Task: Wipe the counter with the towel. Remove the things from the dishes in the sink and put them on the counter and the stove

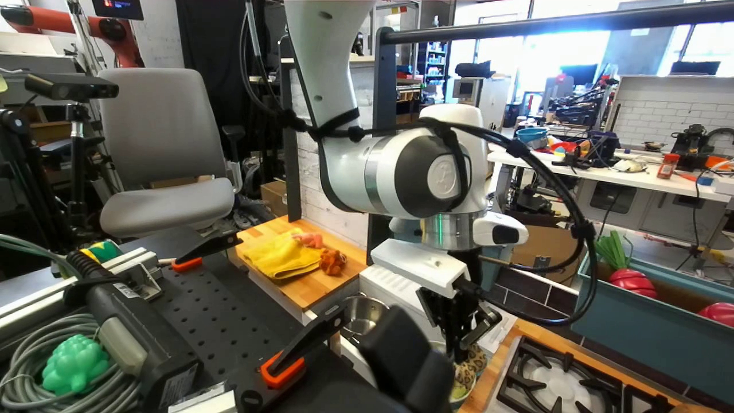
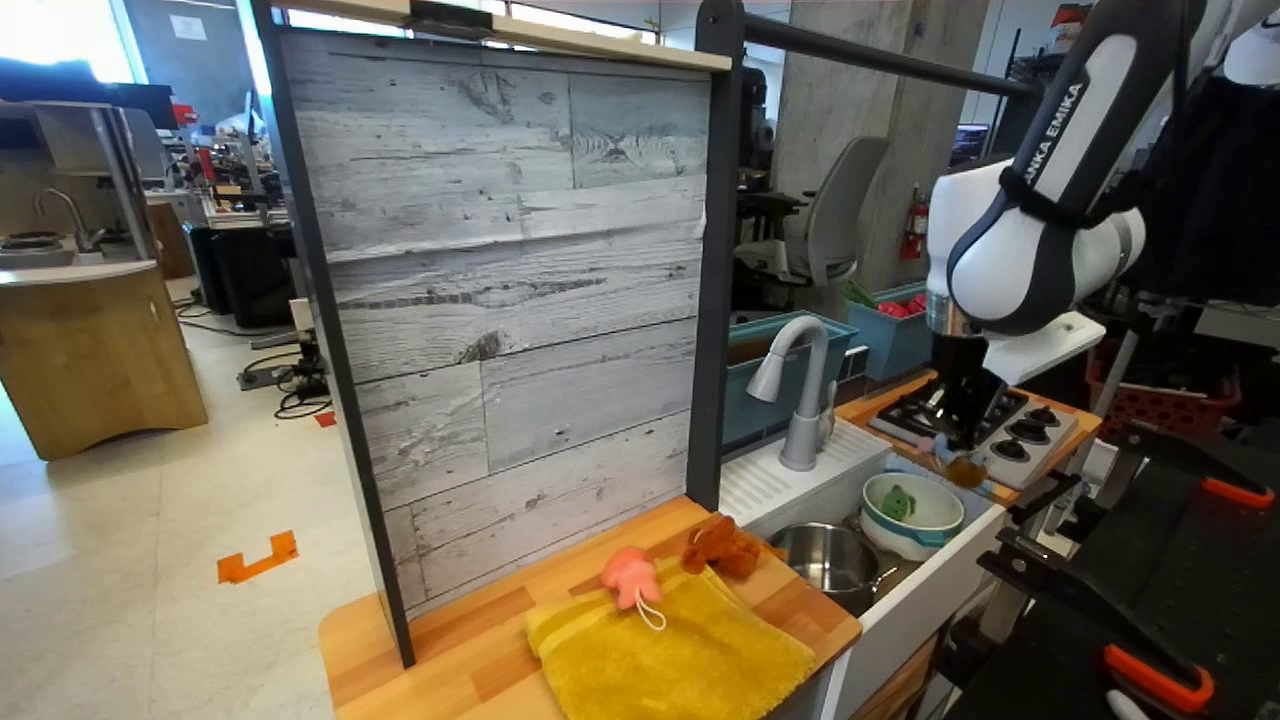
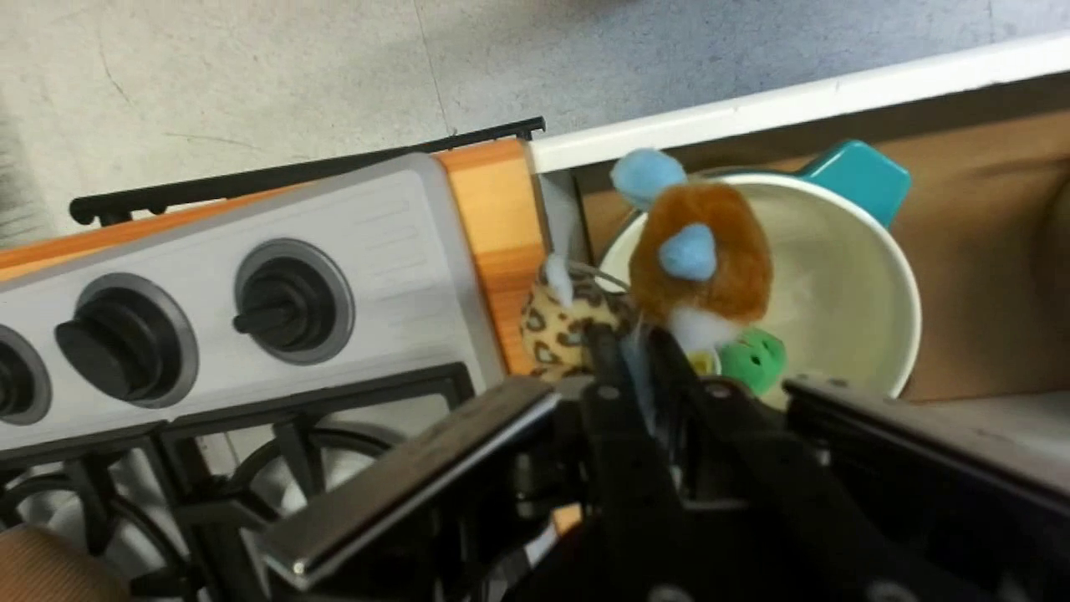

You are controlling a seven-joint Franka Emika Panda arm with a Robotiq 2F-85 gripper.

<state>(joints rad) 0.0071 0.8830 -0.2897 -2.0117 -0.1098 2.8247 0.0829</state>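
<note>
**Jaws gripping a stuffed toy (image 3: 723,226) near the stove (image 3: 393,226)**

I'm watching the jaws clamping that brown-and-blue toy close to the white dish (image 2: 938,505) in the sink (image 2: 930,600). Over on the worktop (image 2: 470,650), the yellow towel (image 2: 680,655) is lying, a pink toy (image 2: 630,575) resting at its edge.

In an exterior view my arm (image 1: 395,172) stands near, windows (image 1: 579,49) beyond. In an exterior view the camera looks along the sink (image 2: 930,600) toward me, tabletop (image 2: 490,650) nearest. My wrist view peers steeply down past my gripper (image 3: 633,341), close over the stove (image 3: 397,284). All share stove and sink; both exterior views, the tabletop.
</note>
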